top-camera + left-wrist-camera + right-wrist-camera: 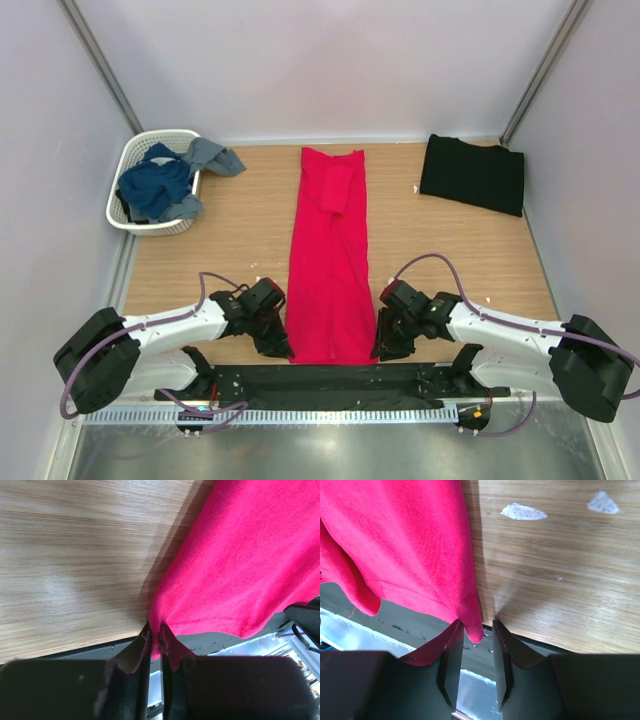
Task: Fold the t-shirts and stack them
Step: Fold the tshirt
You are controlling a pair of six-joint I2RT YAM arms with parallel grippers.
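The red t-shirt [328, 262] lies folded into a long narrow strip down the middle of the table, its hem at the near edge. My left gripper [279, 347] is shut on the hem's near left corner; the left wrist view shows red cloth [235, 565] pinched between the jaws [155, 640]. My right gripper [382, 350] is at the near right corner; its jaws [475, 630] stand open with the corner of the red cloth [410, 545] hanging between them. The black t-shirt [473, 173] lies folded at the far right.
A white lattice basket [137, 162] with blue cloth [158, 186] stands at the far left; a grey-blue garment [212, 156] hangs over its rim. A black strip [320, 380] runs along the table's near edge. Grey walls enclose the table.
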